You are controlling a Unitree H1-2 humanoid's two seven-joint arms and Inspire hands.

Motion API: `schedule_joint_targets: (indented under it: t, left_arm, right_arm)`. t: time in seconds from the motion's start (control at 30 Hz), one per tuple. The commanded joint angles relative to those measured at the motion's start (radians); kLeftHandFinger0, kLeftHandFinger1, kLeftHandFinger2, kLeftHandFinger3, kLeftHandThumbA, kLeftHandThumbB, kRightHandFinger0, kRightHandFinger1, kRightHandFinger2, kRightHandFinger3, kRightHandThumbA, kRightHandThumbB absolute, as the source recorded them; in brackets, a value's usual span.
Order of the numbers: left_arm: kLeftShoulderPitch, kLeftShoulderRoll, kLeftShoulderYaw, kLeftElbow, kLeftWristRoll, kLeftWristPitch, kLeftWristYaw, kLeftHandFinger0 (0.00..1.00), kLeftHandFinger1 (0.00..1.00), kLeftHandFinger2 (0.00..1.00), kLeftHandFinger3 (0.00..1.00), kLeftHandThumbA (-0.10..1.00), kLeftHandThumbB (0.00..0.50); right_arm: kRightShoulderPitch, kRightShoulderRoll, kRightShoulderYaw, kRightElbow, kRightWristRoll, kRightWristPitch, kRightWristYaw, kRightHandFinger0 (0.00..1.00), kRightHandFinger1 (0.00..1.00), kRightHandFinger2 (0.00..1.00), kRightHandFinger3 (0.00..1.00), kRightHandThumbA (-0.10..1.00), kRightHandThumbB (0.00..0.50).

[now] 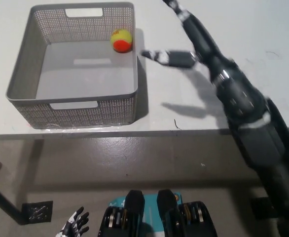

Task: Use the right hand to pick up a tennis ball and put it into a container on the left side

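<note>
A yellow and orange tennis ball lies inside the grey mesh basket, in its far right corner against the wall. My black right hand hovers over the white table to the right of the basket, fingers spread apart and holding nothing. The white left hand hangs low at the picture's bottom left, below the table's edge, its fingers spread.
The white table stretches to the right of the basket, with faint grey patches on it. The table's front edge runs across the picture's middle. A dark square plate lies on the floor below.
</note>
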Motion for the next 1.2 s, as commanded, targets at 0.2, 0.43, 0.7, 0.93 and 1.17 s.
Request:
schedule_joint_targets:
  t: [0.2,0.43,0.7,0.93,1.17]
  left_arm:
    - [-0.048,0.030,0.040,-0.036,-0.077,-0.017,-0.024,1.00,1.00,1.00,1.00,1.00,0.278]
    - [-0.089,0.033,0.058,-0.041,-0.099,0.005,-0.027,1.00,1.00,1.00,1.00,1.00,0.287]
    - [-0.118,0.037,0.068,-0.047,-0.090,0.022,-0.021,1.00,1.00,1.00,1.00,1.00,0.275]
    - [-0.130,0.041,0.072,-0.045,-0.094,0.033,-0.021,1.00,1.00,1.00,1.00,1.00,0.263]
    - [-0.150,0.043,0.069,-0.025,-0.090,0.031,-0.021,1.00,1.00,1.00,1.00,1.00,0.279]
  right_arm:
    - [0.510,-0.008,-0.146,-0.523,0.257,-0.112,-0.016,1.00,1.00,1.00,1.00,1.00,0.261]
    - [0.642,0.057,-0.148,-0.319,0.268,-0.261,-0.014,1.00,1.00,1.00,1.00,1.00,0.212]
    - [0.681,0.093,-0.156,-0.122,0.260,-0.322,-0.022,1.00,1.00,1.00,1.00,1.00,0.235]
    - [0.692,0.096,-0.152,0.006,0.263,-0.366,-0.012,1.00,1.00,1.00,1.00,1.00,0.207]
    - [0.693,0.087,-0.161,0.041,0.287,-0.366,0.002,1.00,1.00,1.00,1.00,1.00,0.172]
